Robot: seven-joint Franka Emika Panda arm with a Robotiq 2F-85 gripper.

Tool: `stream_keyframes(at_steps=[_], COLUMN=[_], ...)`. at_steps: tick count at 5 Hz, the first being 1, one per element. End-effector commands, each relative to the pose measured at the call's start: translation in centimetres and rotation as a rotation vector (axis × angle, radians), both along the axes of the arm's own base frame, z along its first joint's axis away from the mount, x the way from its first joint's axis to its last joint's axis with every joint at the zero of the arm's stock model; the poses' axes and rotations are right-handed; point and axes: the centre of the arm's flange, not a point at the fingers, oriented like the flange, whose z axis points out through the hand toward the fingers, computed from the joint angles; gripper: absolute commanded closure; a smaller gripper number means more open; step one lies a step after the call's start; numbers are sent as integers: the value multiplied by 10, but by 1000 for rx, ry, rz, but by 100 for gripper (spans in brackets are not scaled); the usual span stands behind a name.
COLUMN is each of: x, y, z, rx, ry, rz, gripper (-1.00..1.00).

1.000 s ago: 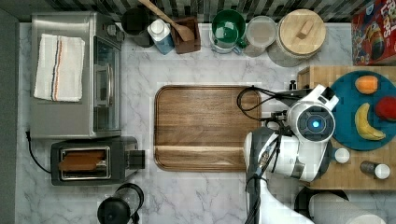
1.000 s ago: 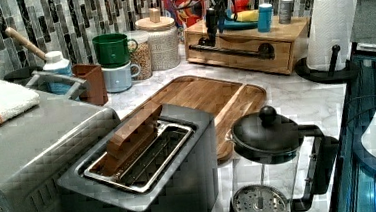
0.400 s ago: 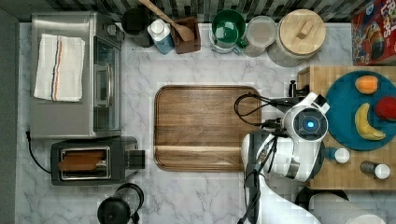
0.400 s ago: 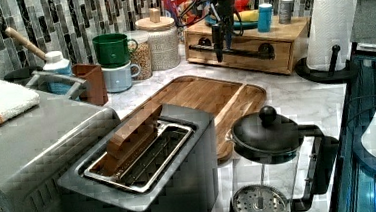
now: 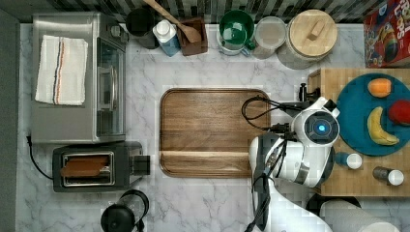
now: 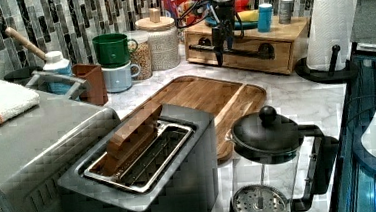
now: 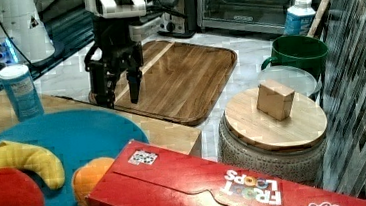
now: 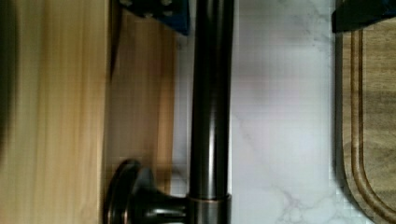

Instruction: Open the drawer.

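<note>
Your hand has dropped to the drawer, open fingers straddling its bar handle; close next.

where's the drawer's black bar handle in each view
Top view: mostly hidden under the arm, by the walnut tray's right edge.
Left view: handle across the drawer front, upper middle, gripper over it.
Right view: hidden below the gripper.
Wrist view: handle running down the centre.
Shared landmark: the walnut tray.
</note>
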Motion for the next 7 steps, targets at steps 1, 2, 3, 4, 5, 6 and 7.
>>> stream_keyframes(at_steps=[1, 2, 3, 4, 5, 6, 7], x=[50, 51, 58, 69, 74, 70, 64], y=[56, 89, 117, 141, 167, 195, 220], z=[-3, 1, 6, 8, 5, 0, 4], rx=[81, 99, 124, 148, 152, 153, 187], ry=[8, 50, 107, 165, 162, 130, 138], rz=[17, -24, 14, 64, 91, 75, 24], gripper=[-100, -100, -100, -100, -100, -100, -100])
